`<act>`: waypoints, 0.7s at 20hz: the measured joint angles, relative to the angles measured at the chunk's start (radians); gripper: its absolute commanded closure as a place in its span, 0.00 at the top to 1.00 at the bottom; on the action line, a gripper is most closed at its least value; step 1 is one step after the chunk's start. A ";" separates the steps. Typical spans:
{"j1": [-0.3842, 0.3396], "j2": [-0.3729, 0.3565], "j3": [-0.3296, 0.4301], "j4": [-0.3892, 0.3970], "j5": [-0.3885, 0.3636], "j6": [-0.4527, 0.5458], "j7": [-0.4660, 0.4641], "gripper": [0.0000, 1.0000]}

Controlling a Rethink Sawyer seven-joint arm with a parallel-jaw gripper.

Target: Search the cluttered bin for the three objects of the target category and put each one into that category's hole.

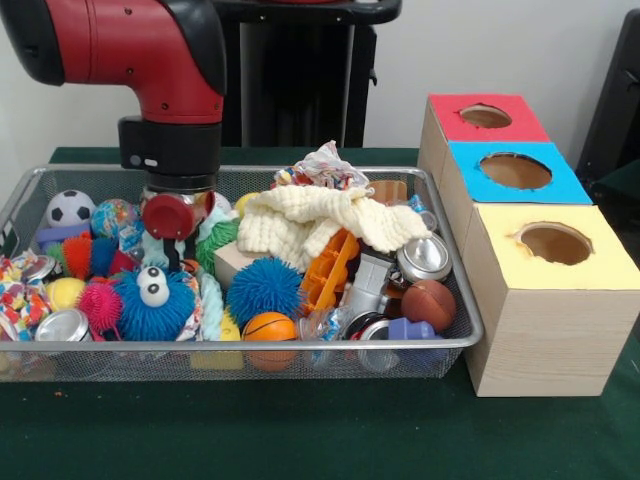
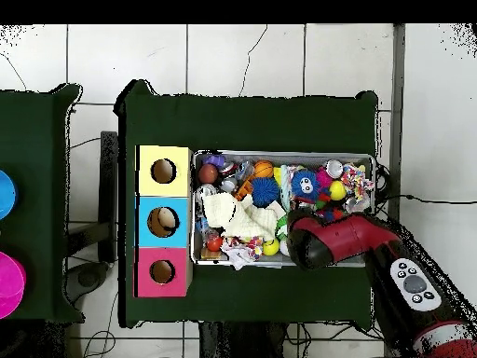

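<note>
A wire mesh bin (image 1: pixel 455 300) holds a heap of toys, balls and cans. Among them are a soccer ball (image 1: pixel 70 208), a blue spiky ball (image 1: pixel 264 289), a small basketball (image 1: pixel 270 327), a brown football (image 1: pixel 429 304) and silver cans (image 1: pixel 424 257). My gripper (image 1: pixel 173 240) reaches down into the left part of the bin, just above a blue fuzzy toy with eyes (image 1: pixel 153 300). Its tips are buried in the clutter. In the overhead view the red arm (image 2: pixel 321 240) covers the gripper. To the right of the bin stands a wooden box with a red hole (image 1: pixel 485 116), a blue hole (image 1: pixel 515 171) and a yellow hole (image 1: pixel 555 243).
A cream knitted cloth (image 1: pixel 320 222) lies over the middle of the heap, with an orange plastic toy (image 1: pixel 330 270) beneath it. Green cloth covers the table (image 1: pixel 300 430). In the overhead view the box (image 2: pixel 163 221) sits against the bin's left end (image 2: pixel 195 210).
</note>
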 measured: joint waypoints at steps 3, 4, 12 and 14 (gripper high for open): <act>0.005 0.015 -0.041 0.000 -0.008 -0.107 0.000 1.00; 0.006 0.016 -0.046 0.000 -0.007 -0.118 0.000 1.00; 0.023 0.030 -0.083 -0.003 -0.007 -0.164 0.000 0.00; 0.034 0.031 -0.091 -0.010 -0.002 -0.163 0.000 0.00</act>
